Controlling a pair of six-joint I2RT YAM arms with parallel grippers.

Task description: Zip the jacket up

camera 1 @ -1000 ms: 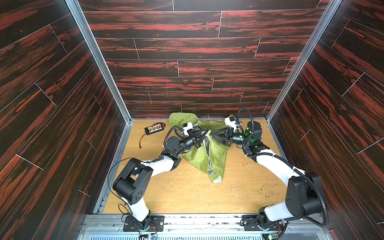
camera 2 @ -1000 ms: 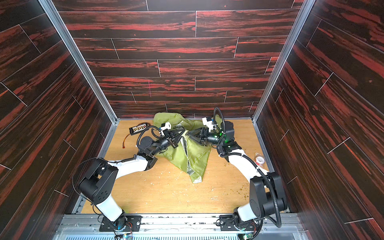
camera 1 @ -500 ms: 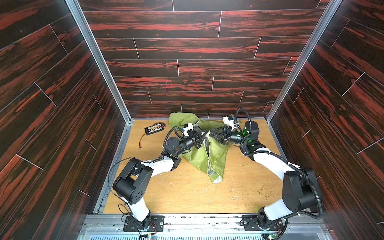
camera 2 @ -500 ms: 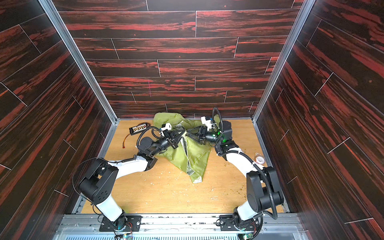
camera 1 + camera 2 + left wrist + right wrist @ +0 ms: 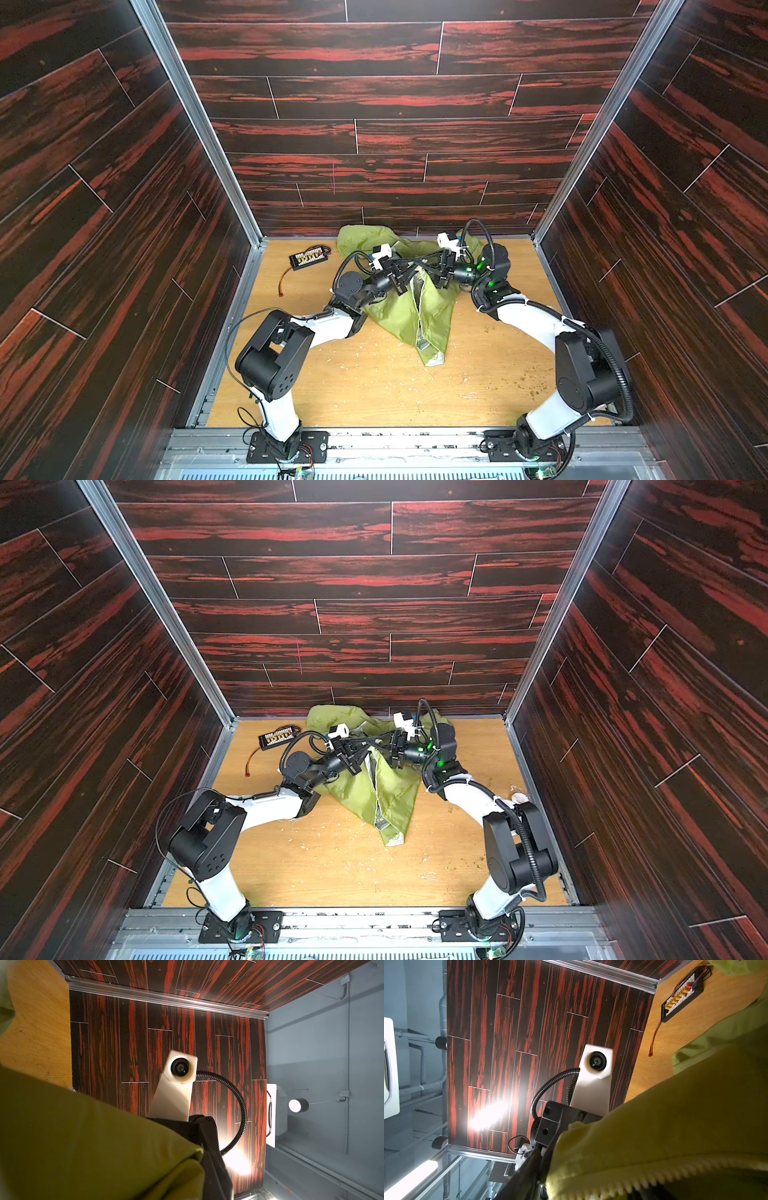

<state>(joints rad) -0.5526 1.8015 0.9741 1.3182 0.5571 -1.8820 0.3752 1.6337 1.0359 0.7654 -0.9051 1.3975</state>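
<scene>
We find the left gripper [image 5: 410, 269] clenched on a raised fold of the jacket [image 5: 397, 309], its tips pointing toward the middle of the table [image 5: 374, 395]. The right gripper [image 5: 430, 268] faces it, almost tip to tip, at the same peak of cloth; we cannot tell whether its jaws are parted or gripping, since the fabric hides them. In both top views each arm rises from its base at the near edge, bends at a black elbow and stretches its white forearm low across the table toward the far middle, wrist turned inward.

The jacket [image 5: 361, 793] hangs from that peak and spreads down onto the far half of the table, with a narrow end trailing toward us and more cloth bunched against the back wall. In the right wrist view we see a row of pale zipper teeth [image 5: 654, 1181] along its edge, close to the lens.

A small black board with wires [image 5: 309, 258] lies to the left of the jacket, apart from it.
</scene>
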